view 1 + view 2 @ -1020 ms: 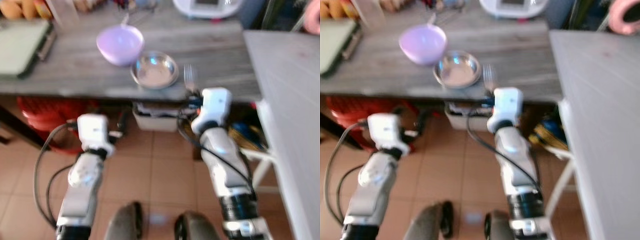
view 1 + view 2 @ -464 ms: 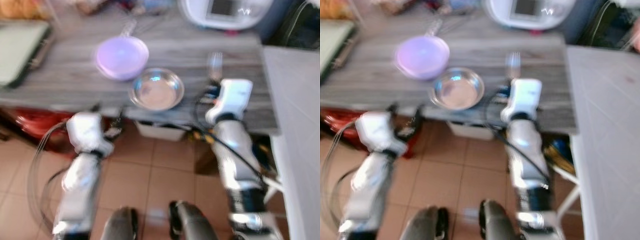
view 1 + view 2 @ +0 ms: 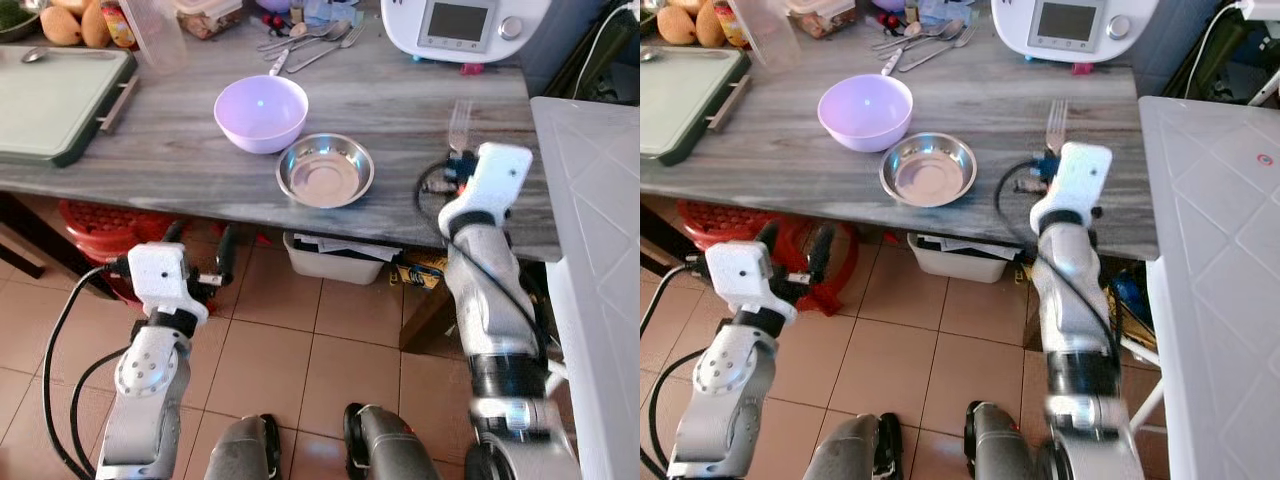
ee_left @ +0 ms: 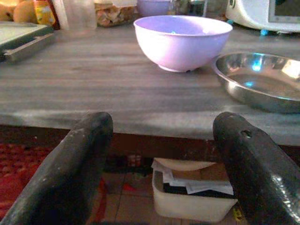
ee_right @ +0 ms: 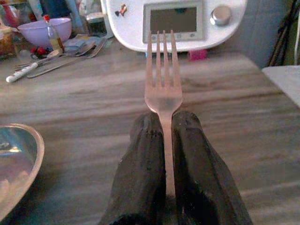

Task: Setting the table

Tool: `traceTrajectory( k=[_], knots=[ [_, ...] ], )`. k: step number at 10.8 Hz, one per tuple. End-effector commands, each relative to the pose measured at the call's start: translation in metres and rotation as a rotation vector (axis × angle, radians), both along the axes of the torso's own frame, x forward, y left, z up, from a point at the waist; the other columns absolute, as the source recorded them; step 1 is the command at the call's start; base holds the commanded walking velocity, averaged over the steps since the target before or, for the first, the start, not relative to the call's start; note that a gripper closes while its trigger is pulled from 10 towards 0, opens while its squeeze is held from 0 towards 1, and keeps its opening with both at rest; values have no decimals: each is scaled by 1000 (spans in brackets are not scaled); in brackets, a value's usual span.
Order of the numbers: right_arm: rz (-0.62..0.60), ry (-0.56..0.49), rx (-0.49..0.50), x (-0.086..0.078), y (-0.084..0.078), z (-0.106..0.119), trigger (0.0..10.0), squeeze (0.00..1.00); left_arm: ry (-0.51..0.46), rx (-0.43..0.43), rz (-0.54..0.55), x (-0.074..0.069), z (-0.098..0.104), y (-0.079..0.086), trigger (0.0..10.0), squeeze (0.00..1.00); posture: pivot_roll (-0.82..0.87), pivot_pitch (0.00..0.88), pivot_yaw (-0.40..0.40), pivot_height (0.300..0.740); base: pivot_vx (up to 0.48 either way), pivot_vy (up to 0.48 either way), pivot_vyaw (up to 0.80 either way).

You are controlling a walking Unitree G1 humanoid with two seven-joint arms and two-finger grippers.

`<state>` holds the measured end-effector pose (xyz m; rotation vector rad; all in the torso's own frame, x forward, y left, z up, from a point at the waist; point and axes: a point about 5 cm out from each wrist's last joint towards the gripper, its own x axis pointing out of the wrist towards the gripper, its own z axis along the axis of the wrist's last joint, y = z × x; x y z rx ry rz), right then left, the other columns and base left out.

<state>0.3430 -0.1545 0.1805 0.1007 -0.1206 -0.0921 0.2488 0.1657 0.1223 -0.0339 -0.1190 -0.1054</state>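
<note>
My right gripper (image 5: 165, 124) is shut on the handle of a silver fork (image 5: 163, 86). The fork (image 3: 1056, 114) points away from me and hangs low over the grey wooden table (image 3: 770, 150), to the right of a steel dish (image 3: 928, 168). A lilac bowl (image 3: 865, 110) stands just behind and left of the dish. My left gripper (image 3: 197, 246) is open with nothing in it. It hovers below and in front of the table edge, to the left of the bowl (image 4: 182, 41) and the dish (image 4: 260, 80).
A green cutting board (image 3: 50, 95) lies at the table's left, and a white appliance (image 3: 462, 25) stands at the back right, with loose cutlery (image 3: 310, 38) beside it. A white table (image 3: 600, 210) adjoins on the right. Under the table are a white bin (image 3: 335, 262) and a red crate (image 3: 90, 222).
The right gripper has carried the fork further over the table and away from the steel dish. The camera has shifted and the blur has cleared. The left gripper stays below the edge.
</note>
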Motion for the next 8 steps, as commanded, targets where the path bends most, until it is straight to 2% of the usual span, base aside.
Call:
traceTrajectory(
  k=[1, 5, 8],
  knots=[
    [1, 20, 48, 4, 1, 1, 10000, 0, 2, 12, 0, -3, 2, 2, 10000, 0, -7, 237, 37, 740, 0, 0, 0],
    [46, 100, 132, 13, 20, -7, 10000, 0, 19, 12, -17, -11, 2, -2, 10000, 0, 8, 273, 37, 740, 0, 0, 0],
    [50, 154, 178, 17, 26, -12, 10000, 0, 25, 13, -24, -11, 3, -3, 10000, 0, 5, 281, 35, 740, 0, 0, 0]
  ],
)
